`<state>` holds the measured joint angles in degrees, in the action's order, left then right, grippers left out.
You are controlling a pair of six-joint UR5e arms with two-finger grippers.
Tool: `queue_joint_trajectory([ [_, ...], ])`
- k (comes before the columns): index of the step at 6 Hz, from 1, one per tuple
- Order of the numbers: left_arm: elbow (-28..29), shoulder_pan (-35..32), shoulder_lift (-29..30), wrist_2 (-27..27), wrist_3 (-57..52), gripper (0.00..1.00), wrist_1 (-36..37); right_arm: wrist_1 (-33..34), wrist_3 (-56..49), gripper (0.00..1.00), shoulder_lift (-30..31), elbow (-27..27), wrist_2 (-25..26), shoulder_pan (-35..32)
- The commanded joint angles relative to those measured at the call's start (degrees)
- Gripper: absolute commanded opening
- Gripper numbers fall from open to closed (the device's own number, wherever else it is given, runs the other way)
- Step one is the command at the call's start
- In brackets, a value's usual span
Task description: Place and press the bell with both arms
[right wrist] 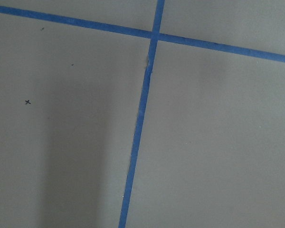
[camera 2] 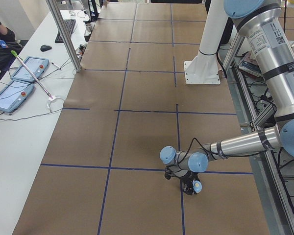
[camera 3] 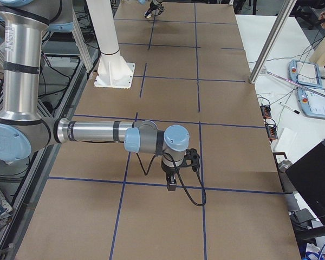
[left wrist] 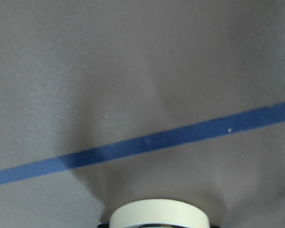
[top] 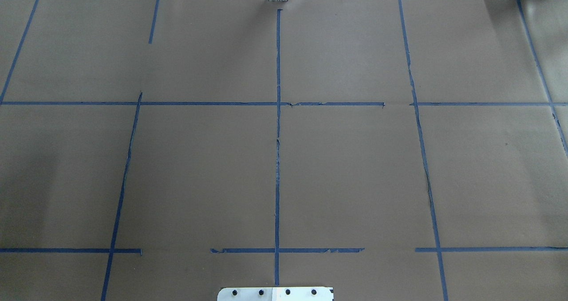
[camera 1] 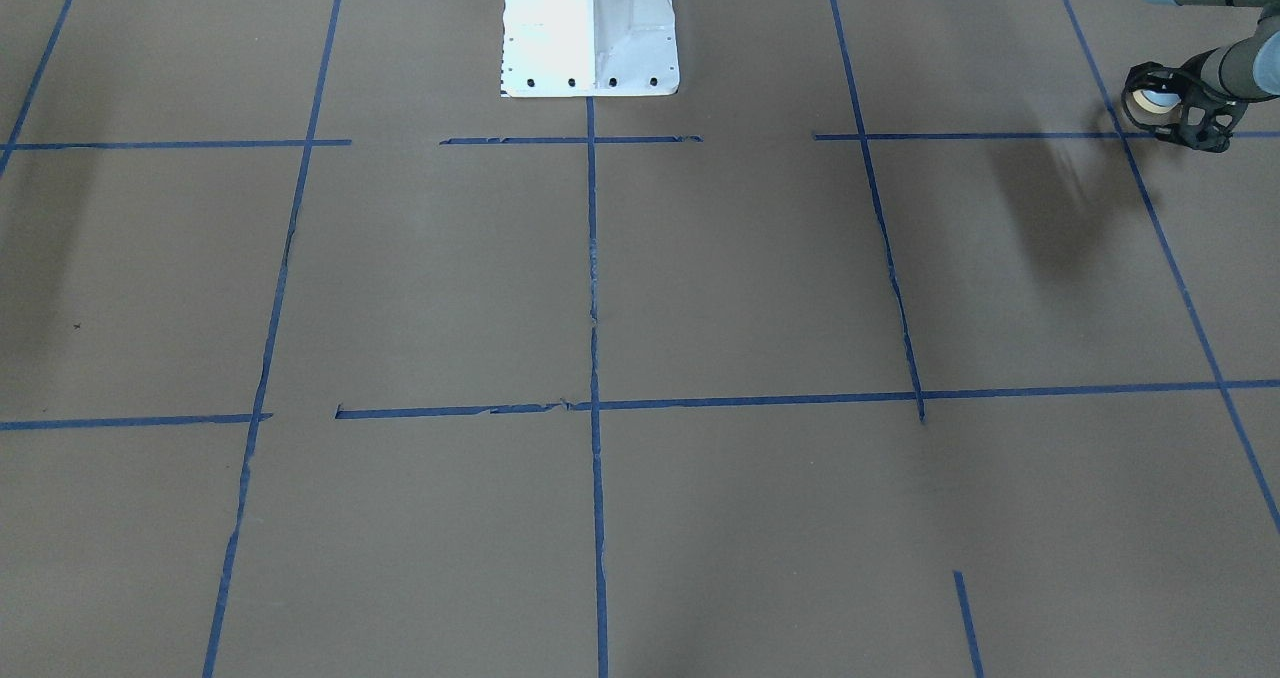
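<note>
My left gripper is at the far right of the front-facing view, low over the brown table and closing on the bell. The bell's light-blue dome and cream ring show between the black fingers. It also shows in the exterior left view and its cream ring in the left wrist view. My right gripper hangs near a blue tape crossing in the exterior right view. It is open. The right wrist view shows only paper and tape.
The white pedestal stands at the robot's side of the table. Blue tape lines divide the brown paper into squares. A metal post and a side desk with tablets lie along the far edge.
</note>
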<state>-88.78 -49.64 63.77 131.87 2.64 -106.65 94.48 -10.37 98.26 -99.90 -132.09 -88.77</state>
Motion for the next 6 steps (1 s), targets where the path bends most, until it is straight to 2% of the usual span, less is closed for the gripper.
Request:
queue_joint_trajectory([
  [1,-5.13,-0.72,-0.58,0.58,0.18,0.08,0.39,0.0,0.0,1.0,0.0,0.06,-0.01,0.0],
  [2,-9.79,-1.51,-2.15,2.41,0.26,0.06,0.4,0.0,0.0,1.0,0.0,-0.03,0.08,0.0],
  [4,-15.61,-10.08,-0.94,1.9,0.44,0.06,0.48,-0.17,-0.09,1.0,0.26,-0.12,0.08,0.0],
  [5,-15.89,-11.43,2.11,1.9,1.05,0.06,0.57,-2.96,0.0,1.0,0.87,-0.03,-0.01,0.0],
  [6,-15.72,-11.71,6.41,1.81,7.41,0.05,0.57,-8.99,0.09,1.0,2.53,0.4,0.08,0.0],
])
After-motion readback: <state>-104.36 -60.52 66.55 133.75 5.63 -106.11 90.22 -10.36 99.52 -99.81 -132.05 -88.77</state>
